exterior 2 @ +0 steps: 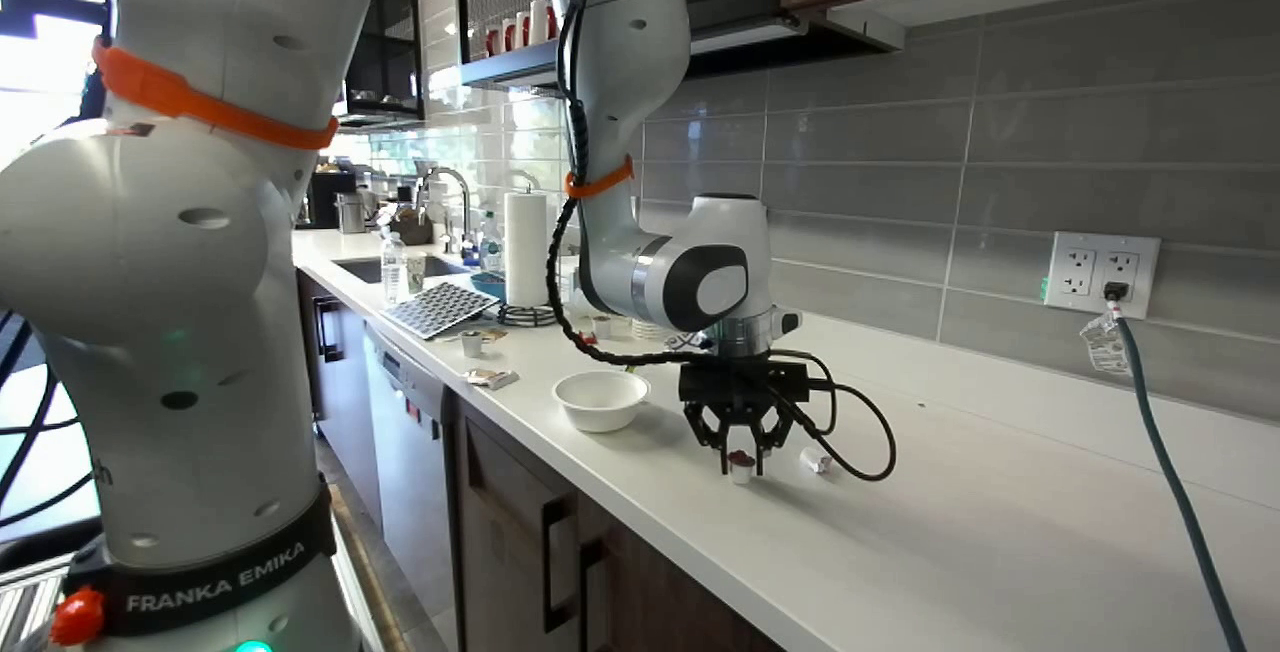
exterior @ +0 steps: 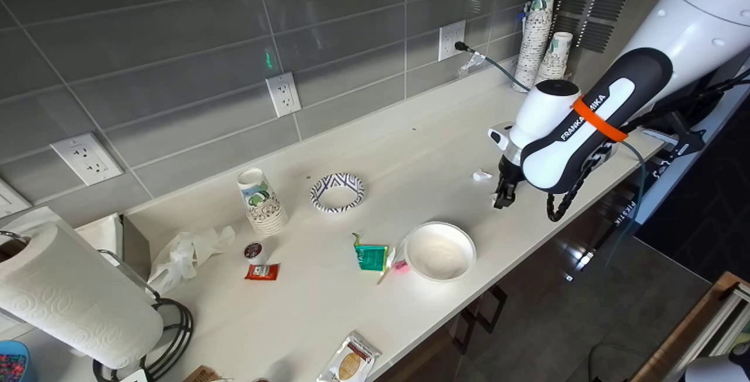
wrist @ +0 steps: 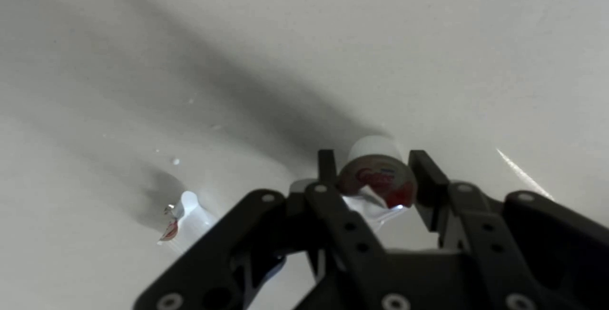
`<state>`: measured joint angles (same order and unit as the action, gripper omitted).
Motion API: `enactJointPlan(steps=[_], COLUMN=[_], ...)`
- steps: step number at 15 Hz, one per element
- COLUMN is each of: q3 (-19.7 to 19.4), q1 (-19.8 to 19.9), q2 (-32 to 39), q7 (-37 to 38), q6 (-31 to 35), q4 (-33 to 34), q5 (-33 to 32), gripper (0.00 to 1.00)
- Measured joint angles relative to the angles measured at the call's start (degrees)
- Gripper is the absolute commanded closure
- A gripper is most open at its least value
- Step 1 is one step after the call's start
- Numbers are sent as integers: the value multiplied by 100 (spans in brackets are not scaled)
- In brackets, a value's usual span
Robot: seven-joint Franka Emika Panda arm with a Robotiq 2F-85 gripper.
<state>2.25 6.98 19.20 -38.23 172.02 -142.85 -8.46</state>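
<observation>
A small white cup with a red printed lid [wrist: 376, 179] stands between the fingers of my gripper [wrist: 372, 162] in the wrist view. Part of its lid is folded up in a white flap. The rim spans the gap and seems to meet both pads, one finger on each side. In an exterior view the black gripper [exterior 2: 742, 470] points straight down, its tips just above the counter around the cup [exterior 2: 740, 473]. Close by lies another small white cup [wrist: 190, 222], tipped over with a torn lid, also seen in an exterior view as a white cup [exterior: 481, 175].
A white bowl [exterior: 440, 253] sits near the counter's front edge. Around it are a green tea packet [exterior: 371, 258], a pink packet [exterior: 401, 267] and a patterned paper bowl [exterior: 337, 193]. Stacked paper cups [exterior: 263, 203] stand by the wall. A plugged cable [exterior: 504, 68] hangs behind the arm.
</observation>
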Motion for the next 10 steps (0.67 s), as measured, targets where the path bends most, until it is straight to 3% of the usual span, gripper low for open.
enactJointPlan(steps=[10], q3=[8], q1=[0], q2=[-9], q7=[0], q6=[0], q4=[0], q5=[0], gripper=[62])
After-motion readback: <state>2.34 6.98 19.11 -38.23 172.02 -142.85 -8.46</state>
